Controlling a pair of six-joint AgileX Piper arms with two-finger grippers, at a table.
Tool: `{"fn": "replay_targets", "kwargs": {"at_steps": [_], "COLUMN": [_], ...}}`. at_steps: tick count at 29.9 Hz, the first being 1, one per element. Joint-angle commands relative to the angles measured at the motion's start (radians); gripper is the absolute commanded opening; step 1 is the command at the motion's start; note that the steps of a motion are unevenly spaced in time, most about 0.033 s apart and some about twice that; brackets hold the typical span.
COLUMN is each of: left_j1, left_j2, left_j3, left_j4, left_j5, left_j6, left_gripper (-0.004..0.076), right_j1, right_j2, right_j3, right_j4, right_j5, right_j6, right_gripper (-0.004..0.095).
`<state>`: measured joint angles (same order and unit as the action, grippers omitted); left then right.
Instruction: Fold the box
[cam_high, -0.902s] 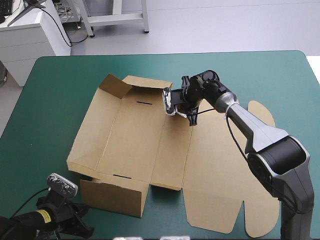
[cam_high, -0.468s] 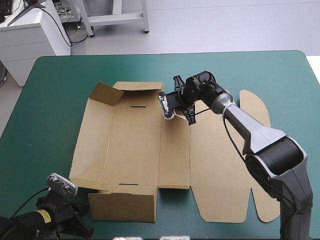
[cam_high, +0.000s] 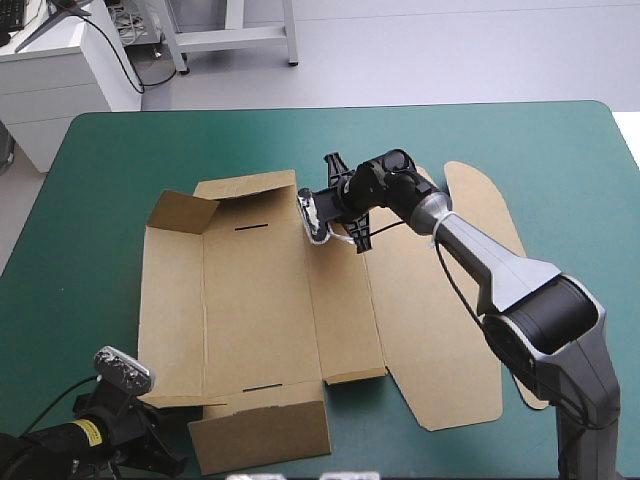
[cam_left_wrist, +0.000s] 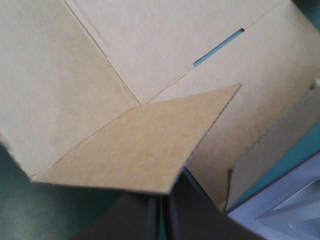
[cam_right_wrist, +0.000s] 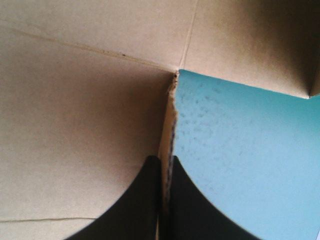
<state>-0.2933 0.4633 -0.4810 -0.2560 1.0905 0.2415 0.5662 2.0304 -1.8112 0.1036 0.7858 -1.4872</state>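
1. Between the black fingers of the right gripper stands one edge of the brown box. The fingers are pressed almost together and pinch the board just below a cut corner. Bare teal-green cover lies beside them on one side.
2. The box lies mostly flat, spread to both sides of this gripper. Its lid panel reaches under the right arm, and the wall nearest the left gripper appears raised.
3. The left gripper is pressed together and holds nothing. A loose flap stands just ahead of its fingertips.
4. The pinched edge looks ragged at the cut. I judge that a strong pull here can tear the board further, because the grip is only on a thin strip.
5. The pinch can also slip off, and then the sheet drops back flat.
6. If the whole sheet slides on the smooth cover, the raised wall can run against the left gripper and buckle, or the flap can bend the wrong way.
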Motion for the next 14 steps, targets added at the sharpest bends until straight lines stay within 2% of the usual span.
{"fn": "replay_targets", "kwargs": {"at_steps": [1, 4, 7, 8, 11, 14], "left_j1": [-0.001, -0.001, -0.001, -0.001, -0.001, -0.001], "left_j2": [0.007, 0.007, 0.007, 0.007, 0.007, 0.007], "left_j3": [-0.023, -0.023, -0.023, -0.023, -0.023, -0.023], "left_j4": [-0.028, -0.028, -0.028, -0.028, -0.028, -0.028], "left_j5": [-0.036, -0.036, -0.036, -0.036, -0.036, -0.036], "left_j6": [-0.002, -0.002, -0.002, -0.002, -0.002, -0.002], "left_gripper": [-0.0008, -0.0008, -0.0008, -0.0008, -0.0008, -0.0008], "right_j1": [-0.001, -0.008, -0.024, -0.029, -0.039, -0.042], "right_j2": [-0.059, -0.061, -0.065, -0.067, -0.082, -0.111], "right_j3": [-0.034, -0.034, -0.034, -0.034, -0.034, -0.034], "right_j4": [0.034, 0.034, 0.022, 0.023, 0.018, -0.022], "right_j5": [-0.053, -0.054, -0.06, -0.06, -0.065, -0.067], "right_j6": [0.004, 0.04, 0.155, 0.192, 0.309, 0.464], "right_gripper": [0.0004, 0.0118, 0.0366, 0.0498, 0.0744, 0.0776]}}
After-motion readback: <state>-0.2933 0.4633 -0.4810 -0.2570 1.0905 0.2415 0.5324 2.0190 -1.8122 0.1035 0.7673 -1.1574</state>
